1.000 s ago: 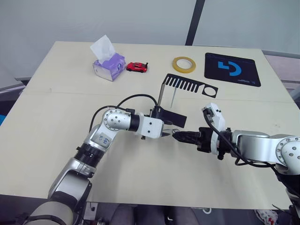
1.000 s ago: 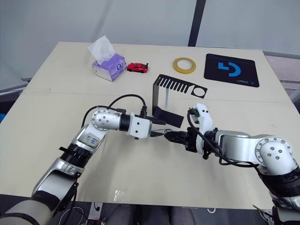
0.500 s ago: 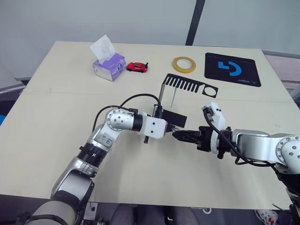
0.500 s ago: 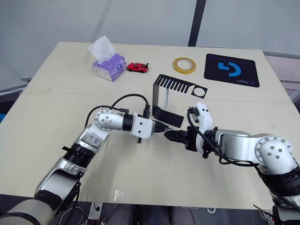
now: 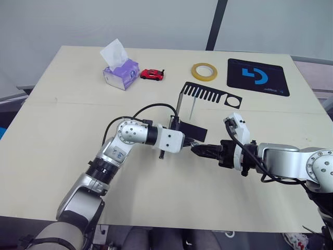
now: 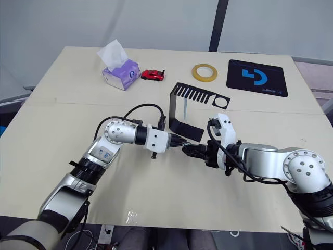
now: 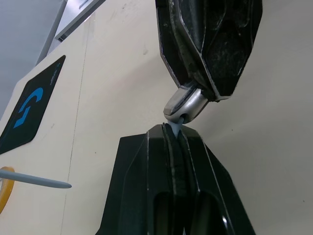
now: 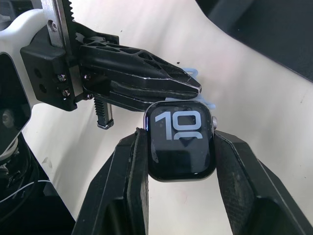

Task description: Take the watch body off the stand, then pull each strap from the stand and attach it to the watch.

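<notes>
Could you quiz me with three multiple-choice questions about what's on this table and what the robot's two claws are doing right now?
1. Where is the yellow tape roll?
A. beside the black mat, at the table's far side
B. on top of the tissue box
C. between the two grippers

2. What colour is the toy car?
A. blue
B. red
C. green

3. What is the right gripper doing?
A. hanging open
B. gripping the stand
C. clamping the watch body

Answers:
1 A: the roll lies just left of the mat.
2 B: it is plainly red beside the tissue box.
3 C: the right wrist view shows the watch between its fingers, while the left gripper pinches a pale strap against it.
</notes>
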Action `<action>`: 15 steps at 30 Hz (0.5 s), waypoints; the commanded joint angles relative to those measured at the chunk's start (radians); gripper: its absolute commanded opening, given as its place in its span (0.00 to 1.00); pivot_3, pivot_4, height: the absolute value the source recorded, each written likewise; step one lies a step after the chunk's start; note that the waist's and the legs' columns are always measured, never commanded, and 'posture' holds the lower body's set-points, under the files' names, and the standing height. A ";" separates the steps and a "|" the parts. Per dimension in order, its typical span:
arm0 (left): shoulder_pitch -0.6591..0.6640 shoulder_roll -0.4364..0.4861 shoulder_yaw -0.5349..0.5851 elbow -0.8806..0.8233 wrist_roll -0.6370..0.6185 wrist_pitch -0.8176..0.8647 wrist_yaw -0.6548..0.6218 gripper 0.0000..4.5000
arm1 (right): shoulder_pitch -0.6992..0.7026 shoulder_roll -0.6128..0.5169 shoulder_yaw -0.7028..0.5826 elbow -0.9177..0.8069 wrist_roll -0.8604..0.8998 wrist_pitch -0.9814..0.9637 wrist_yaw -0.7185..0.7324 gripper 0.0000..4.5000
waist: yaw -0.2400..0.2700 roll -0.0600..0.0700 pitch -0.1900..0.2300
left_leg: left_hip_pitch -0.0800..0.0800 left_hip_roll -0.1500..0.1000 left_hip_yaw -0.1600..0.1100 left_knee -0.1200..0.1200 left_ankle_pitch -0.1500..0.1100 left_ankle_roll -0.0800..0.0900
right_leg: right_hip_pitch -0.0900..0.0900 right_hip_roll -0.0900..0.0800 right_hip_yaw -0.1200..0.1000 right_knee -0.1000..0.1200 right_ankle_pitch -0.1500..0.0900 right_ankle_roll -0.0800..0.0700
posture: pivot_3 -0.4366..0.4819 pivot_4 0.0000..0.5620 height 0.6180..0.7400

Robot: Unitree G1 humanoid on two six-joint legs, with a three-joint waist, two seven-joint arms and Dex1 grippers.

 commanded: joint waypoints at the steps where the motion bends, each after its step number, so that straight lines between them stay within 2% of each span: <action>1: -0.027 0.002 0.026 -0.020 -0.044 -0.020 -0.013 0.02 | -0.018 -0.007 0.002 -0.017 0.015 -0.010 0.001 0.35 | 0.000 0.000 0.000 | 0.000 0.000 0.000 0.000 0.000 0.000 | 0.000 0.000 0.000 0.000 0.000 0.000 | 0.48 0.27 0.98; 15: -0.045 0.000 0.038 -0.007 -0.059 -0.033 -0.032 0.02 | -0.018 -0.003 0.005 -0.010 -0.018 -0.011 0.002 0.35 | 0.000 0.000 0.000 | 0.000 0.000 0.000 0.000 0.000 0.000 | 0.000 0.000 0.000 0.000 0.000 0.000 | 0.48 0.27 0.98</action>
